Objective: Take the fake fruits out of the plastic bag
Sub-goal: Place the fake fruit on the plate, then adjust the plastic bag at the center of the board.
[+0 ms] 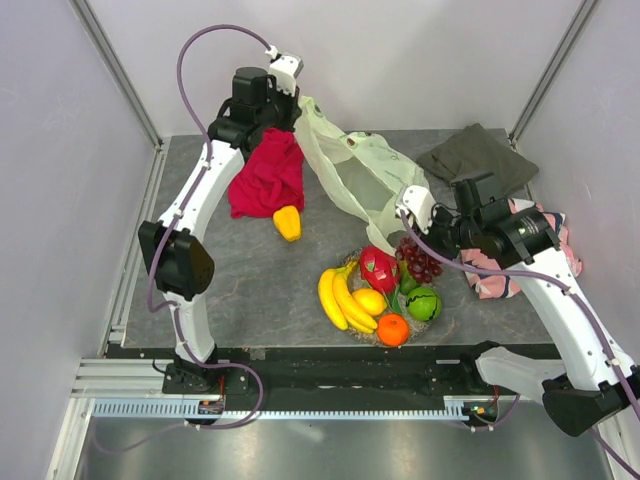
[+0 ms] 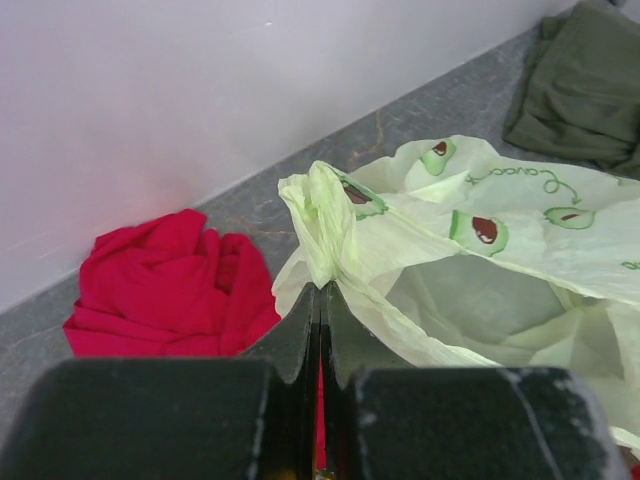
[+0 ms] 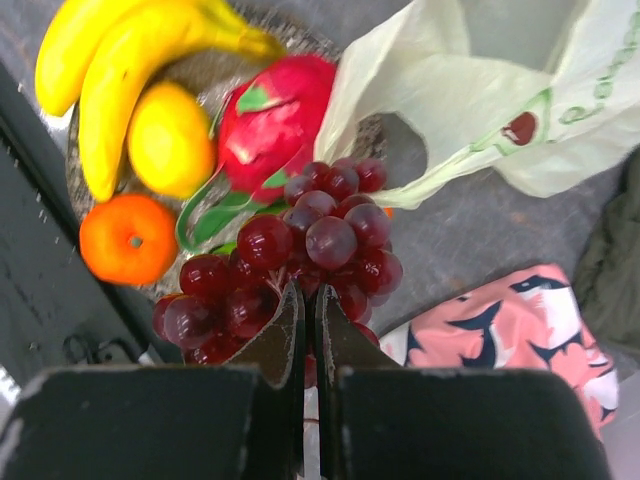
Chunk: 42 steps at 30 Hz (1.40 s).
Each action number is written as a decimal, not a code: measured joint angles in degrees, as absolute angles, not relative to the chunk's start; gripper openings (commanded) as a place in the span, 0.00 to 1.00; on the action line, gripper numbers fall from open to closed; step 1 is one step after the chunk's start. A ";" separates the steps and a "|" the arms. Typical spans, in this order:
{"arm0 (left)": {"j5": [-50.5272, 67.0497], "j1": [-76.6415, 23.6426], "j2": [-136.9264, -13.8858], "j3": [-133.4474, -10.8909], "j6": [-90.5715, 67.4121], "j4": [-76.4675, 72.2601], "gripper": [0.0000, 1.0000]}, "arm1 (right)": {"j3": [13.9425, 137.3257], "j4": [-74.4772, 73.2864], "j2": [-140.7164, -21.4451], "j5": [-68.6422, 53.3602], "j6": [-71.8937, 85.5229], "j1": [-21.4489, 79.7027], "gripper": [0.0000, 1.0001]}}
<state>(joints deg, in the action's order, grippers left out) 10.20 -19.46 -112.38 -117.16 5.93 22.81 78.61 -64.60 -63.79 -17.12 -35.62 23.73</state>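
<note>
The pale green plastic bag [image 1: 365,175] hangs stretched above the back of the table, its mouth gaping [image 2: 480,290]. My left gripper [image 1: 293,108] is shut on the bag's top edge [image 2: 322,288]. My right gripper [image 1: 425,240] is shut on the dark red grapes [image 3: 320,240], over the right rim of the round dish [image 3: 72,170]. The dish holds the banana bunch [image 1: 340,298], dragon fruit [image 1: 378,268], lemon [image 1: 370,300], orange [image 1: 393,329] and green melon [image 1: 424,303]. A yellow mango [image 1: 287,222] lies on the table to the left, beside the red cloth.
A red cloth [image 1: 268,178] is bunched under the left arm. An olive cloth [image 1: 478,155] lies at the back right. A pink patterned cloth [image 1: 500,280] sits under the right arm. White walls close in the back and both sides.
</note>
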 measured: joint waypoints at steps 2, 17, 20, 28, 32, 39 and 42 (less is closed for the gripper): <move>10.96 -19.92 -111.72 -116.51 5.93 22.92 0.02 | 76.36 -65.45 -62.96 -17.74 -36.91 23.73 0.00; 14.11 -20.78 -111.22 -114.04 5.91 24.38 0.02 | 68.05 -63.40 -71.48 -24.82 -37.17 27.11 0.40; 14.13 -20.78 -110.96 -113.56 5.91 24.40 0.02 | 69.10 -63.92 -74.91 -26.26 -36.67 28.16 0.55; 16.19 -20.78 -110.61 -113.27 5.91 24.43 0.01 | 77.73 -65.17 -80.38 -26.24 -35.68 25.47 0.73; 17.32 -21.10 -110.41 -113.27 5.91 24.60 0.02 | 81.93 -62.22 -81.30 -23.38 -32.86 22.48 0.86; 19.68 -21.65 -109.45 -113.12 5.91 25.26 0.02 | 80.64 -54.87 -84.86 -8.62 -27.70 20.88 0.85; 19.86 -21.89 -108.95 -113.06 5.93 25.32 0.02 | 79.24 -53.80 -88.53 -3.90 -26.00 20.05 0.83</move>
